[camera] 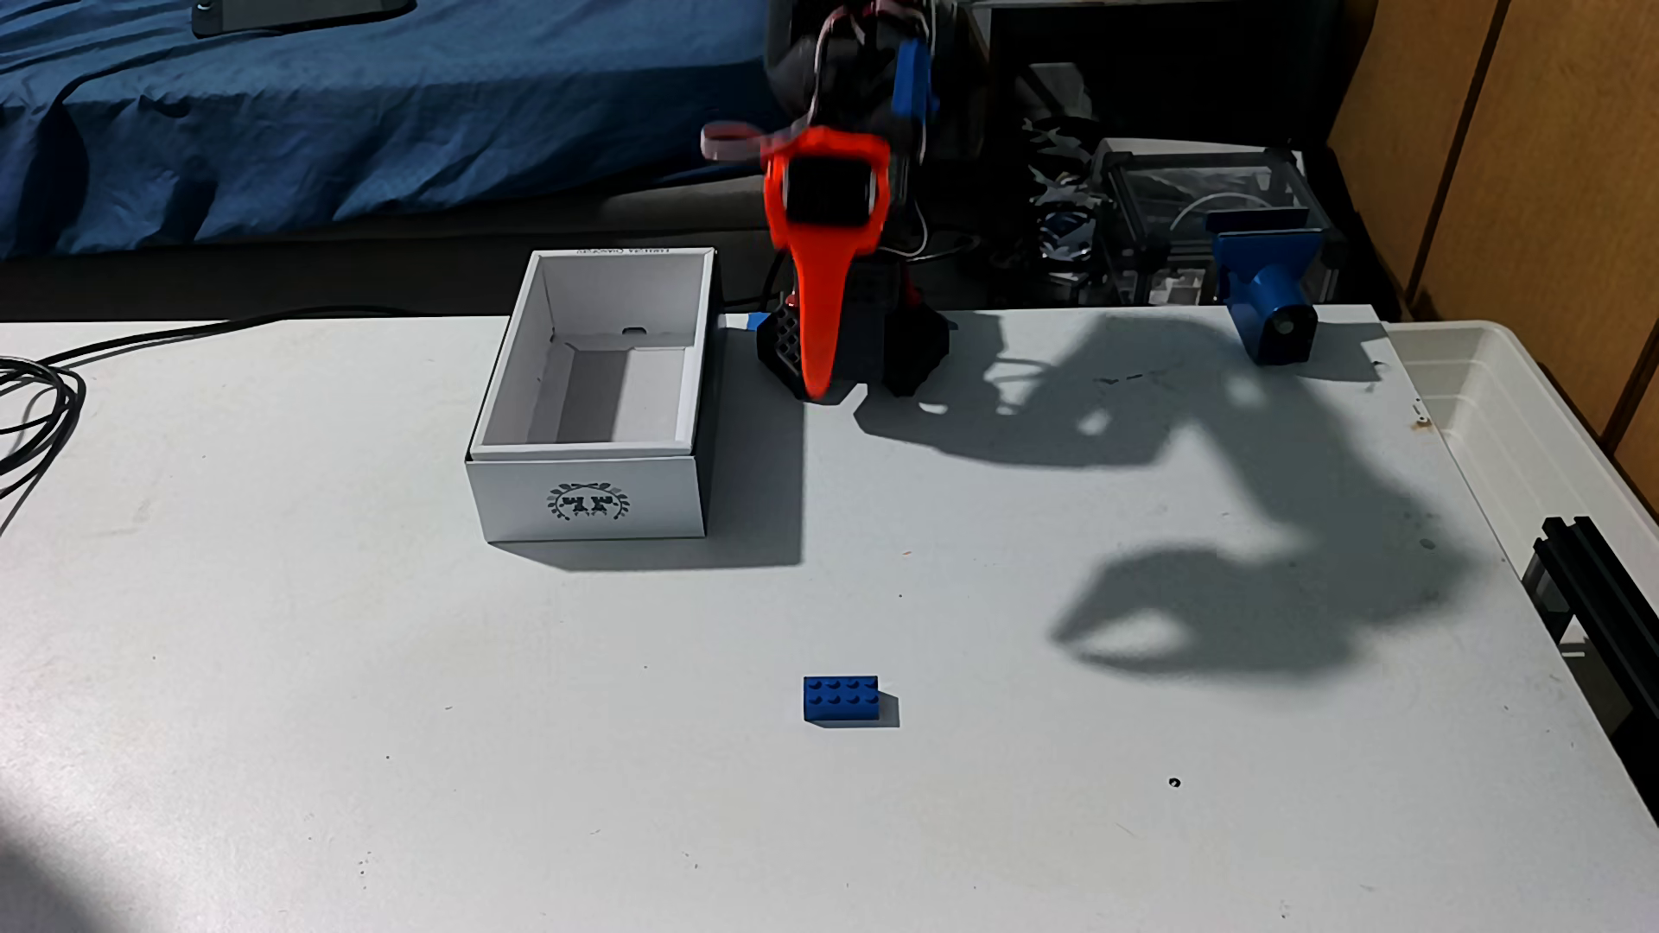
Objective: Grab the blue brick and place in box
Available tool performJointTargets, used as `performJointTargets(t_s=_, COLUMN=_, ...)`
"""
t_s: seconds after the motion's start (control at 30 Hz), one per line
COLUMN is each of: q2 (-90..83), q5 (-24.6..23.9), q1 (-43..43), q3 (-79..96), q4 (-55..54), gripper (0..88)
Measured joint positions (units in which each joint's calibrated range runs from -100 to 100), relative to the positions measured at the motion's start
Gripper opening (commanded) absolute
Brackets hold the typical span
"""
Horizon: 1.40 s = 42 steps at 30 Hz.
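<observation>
The orange jaws (pixel 819 381) hang blurred at the far edge of the desk (pixel 359 718), tip pointing down; they are together. Just left of them stands the box (pixel 592 498), open, emblem side facing the camera. The blue brick (pixel 841 699) lies studs up, well apart, on bare desk nearer the camera. A blue clamp-like part (pixel 1266 296) sits far right, black cables (pixel 36 404) far left.

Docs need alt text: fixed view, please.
A blue brick lies alone on a white table, nearer the camera than an open, empty white box. The orange gripper hangs, blurred, beside the box.
</observation>
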Motion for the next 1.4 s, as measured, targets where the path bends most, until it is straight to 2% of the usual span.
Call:
performJointTargets(t_s=0.4, q2=19.8, q5=0.0, q1=2.2, q3=-0.1, q4=-8.1, gripper=1.1)
performJointTargets(t_s=1.03, q2=37.3, q5=0.0, q1=2.3, q3=-10.6, q4=-8.4, gripper=0.9)
performJointTargets(t_s=1.4, q2=48.5, q5=-1.8, q1=2.3, q3=-17.7, q4=-8.4, gripper=0.9)
